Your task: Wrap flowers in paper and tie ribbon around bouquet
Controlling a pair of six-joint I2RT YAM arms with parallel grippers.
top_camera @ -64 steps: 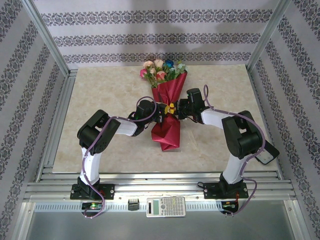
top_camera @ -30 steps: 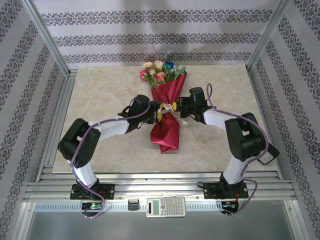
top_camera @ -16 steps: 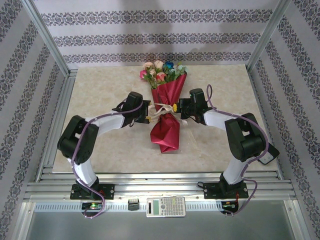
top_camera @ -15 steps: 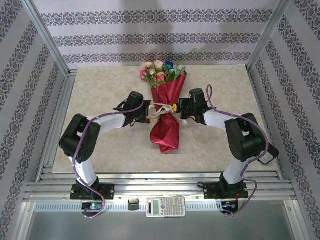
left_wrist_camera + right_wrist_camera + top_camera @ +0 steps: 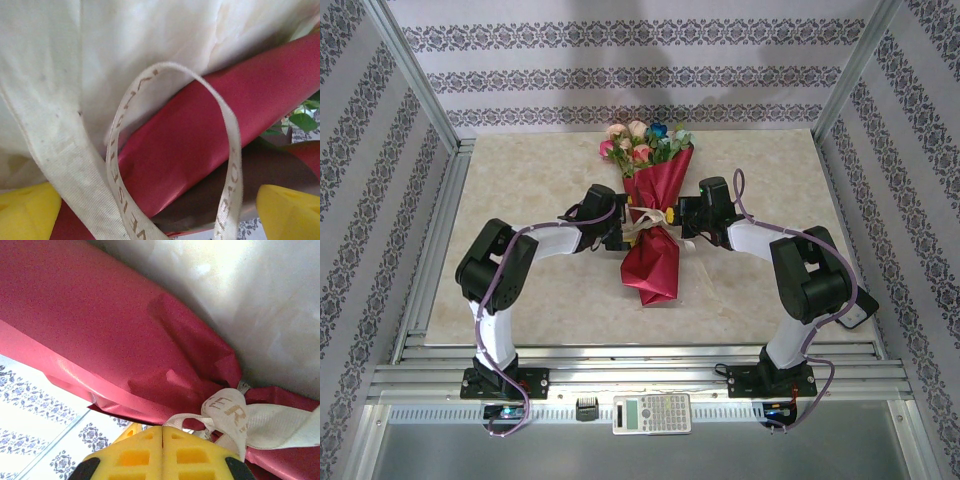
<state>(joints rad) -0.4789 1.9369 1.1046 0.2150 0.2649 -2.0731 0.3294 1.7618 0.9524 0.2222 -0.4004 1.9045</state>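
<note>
Overhead, flowers (image 5: 645, 140) top the bouquet (image 5: 655, 262); closer, left gripper (image 5: 157, 210) gapes around ribbon (image 5: 170, 70), right gripper (image 5: 162, 432) closed, perhaps pinching it.

— What sort of place are you working in?
— A staged test booth, I'd say: aluminium rails (image 5: 620, 372) frame it, damask wallpaper panels (image 5: 620, 80) wall in a marble-look tabletop (image 5: 520, 170), a calculator (image 5: 651, 412) out front.

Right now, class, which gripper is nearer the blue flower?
Right. The right gripper sits by the ribbon on the right side of the bouquet, the same side as the blue flower. The left gripper is across the bouquet, slightly farther away.
</note>
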